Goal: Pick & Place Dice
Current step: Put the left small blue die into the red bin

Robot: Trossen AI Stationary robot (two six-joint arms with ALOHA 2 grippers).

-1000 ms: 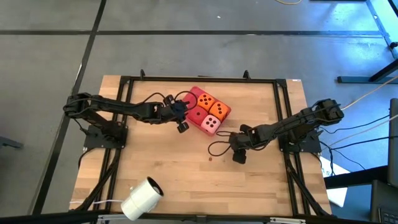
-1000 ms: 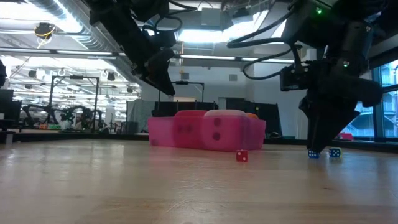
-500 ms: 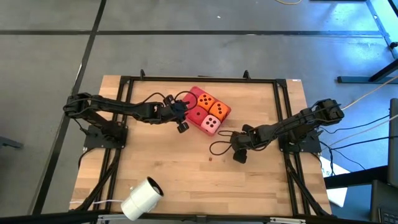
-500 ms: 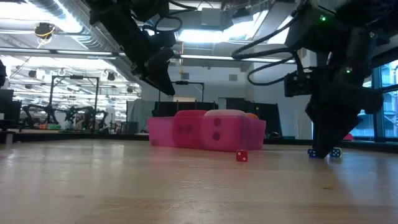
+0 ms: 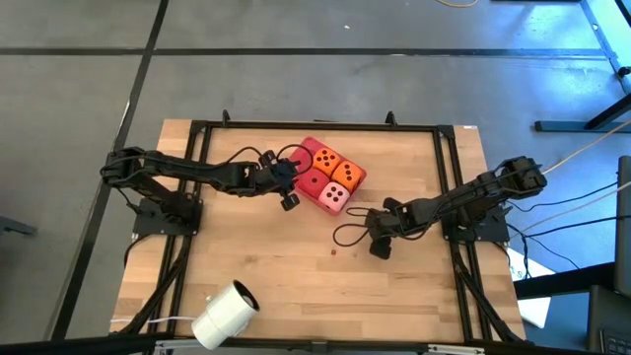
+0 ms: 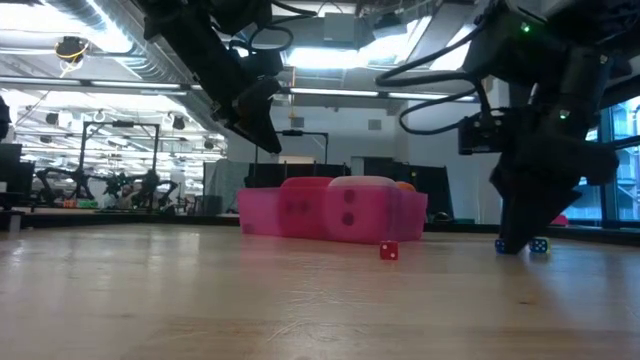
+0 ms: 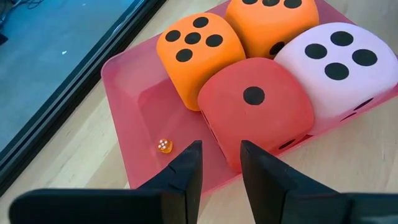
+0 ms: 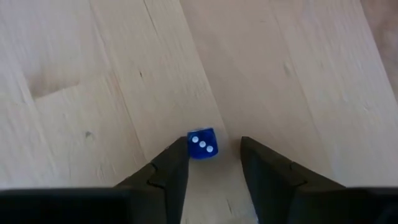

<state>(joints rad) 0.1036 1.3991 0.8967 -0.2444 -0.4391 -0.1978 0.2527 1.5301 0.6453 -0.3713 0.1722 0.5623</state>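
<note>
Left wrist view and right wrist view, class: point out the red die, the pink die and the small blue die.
red die (image 7: 255, 106), left wrist view, its one-pip face.
pink die (image 7: 339, 59), left wrist view, its top face.
small blue die (image 8: 202, 144), right wrist view, its three-pip face.

Grey floor (image 5: 296, 89) with dark seams around the wooden table (image 5: 266, 286); beyond, a workshop under bright ceiling lights (image 6: 330, 50).
</note>
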